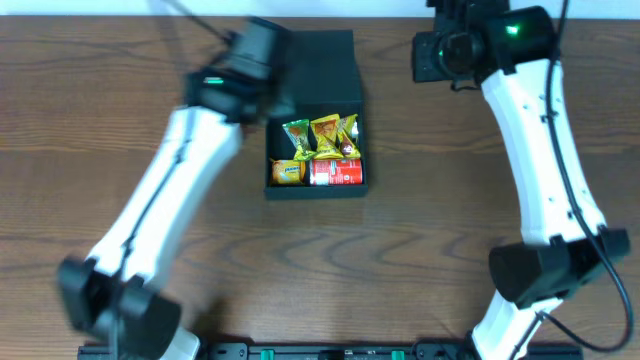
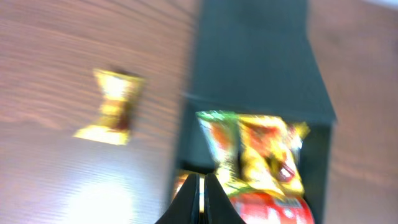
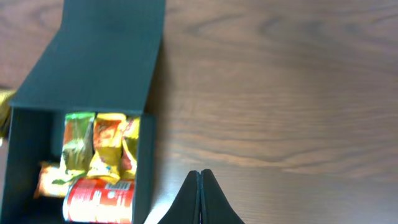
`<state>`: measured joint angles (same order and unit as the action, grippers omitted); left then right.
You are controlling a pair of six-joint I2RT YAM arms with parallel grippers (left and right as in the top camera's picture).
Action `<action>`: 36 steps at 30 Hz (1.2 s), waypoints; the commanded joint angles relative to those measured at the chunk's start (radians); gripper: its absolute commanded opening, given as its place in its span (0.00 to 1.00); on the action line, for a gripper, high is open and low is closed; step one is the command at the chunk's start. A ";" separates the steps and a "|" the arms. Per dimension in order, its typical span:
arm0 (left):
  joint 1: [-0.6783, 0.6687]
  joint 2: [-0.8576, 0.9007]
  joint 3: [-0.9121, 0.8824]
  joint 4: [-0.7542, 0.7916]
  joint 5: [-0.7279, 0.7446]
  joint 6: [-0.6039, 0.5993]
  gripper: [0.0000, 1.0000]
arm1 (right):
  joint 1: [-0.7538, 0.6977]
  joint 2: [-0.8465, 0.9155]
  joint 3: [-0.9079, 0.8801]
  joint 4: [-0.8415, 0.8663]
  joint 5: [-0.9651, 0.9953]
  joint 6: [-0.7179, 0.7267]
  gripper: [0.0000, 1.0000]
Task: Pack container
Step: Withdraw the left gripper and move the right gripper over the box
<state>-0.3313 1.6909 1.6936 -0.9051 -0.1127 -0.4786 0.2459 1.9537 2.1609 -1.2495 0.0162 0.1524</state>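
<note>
Yellow packet (image 2: 111, 107) beside container (image 2: 252, 68) (left wrist view), hidden overhead

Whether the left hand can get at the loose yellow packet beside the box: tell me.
Probably yes. The yellow packet lies alone on the table outside the box, uncovered. The left hand hangs nearby but shut.

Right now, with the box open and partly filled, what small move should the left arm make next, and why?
Probably open the left gripper and shift it toward the yellow packet lying on the table beside the container. It looks shut and empty, that packet sits outside it, and the lid is open with snacks and a red can inside.
</note>
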 commanded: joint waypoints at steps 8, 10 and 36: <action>0.442 -0.088 -0.020 -0.094 0.044 -0.024 0.06 | 0.192 0.167 -0.042 0.087 -0.248 -0.084 0.02; 0.489 -0.087 -0.043 -0.088 0.085 -0.023 0.06 | 0.253 0.198 -0.042 0.095 -0.221 -0.083 0.02; 0.555 -0.085 -0.124 -0.079 0.122 -0.011 0.06 | 0.453 0.454 -0.042 0.269 -0.008 -0.010 0.02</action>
<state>0.2214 1.6001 1.5745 -0.9859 0.0013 -0.4973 0.6922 2.3768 2.1181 -0.9905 -0.0429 0.0994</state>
